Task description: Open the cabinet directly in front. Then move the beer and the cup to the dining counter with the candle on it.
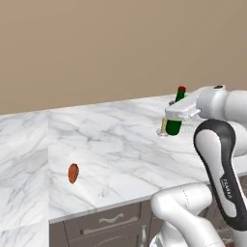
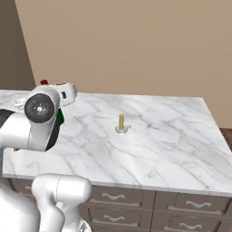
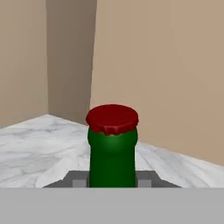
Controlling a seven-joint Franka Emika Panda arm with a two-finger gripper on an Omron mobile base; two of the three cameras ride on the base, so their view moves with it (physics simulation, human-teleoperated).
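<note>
Flanking base cameras; shared dining counter

Beer upright on counter, just beside candle; cup well apart, nearer the front edge.
</note>
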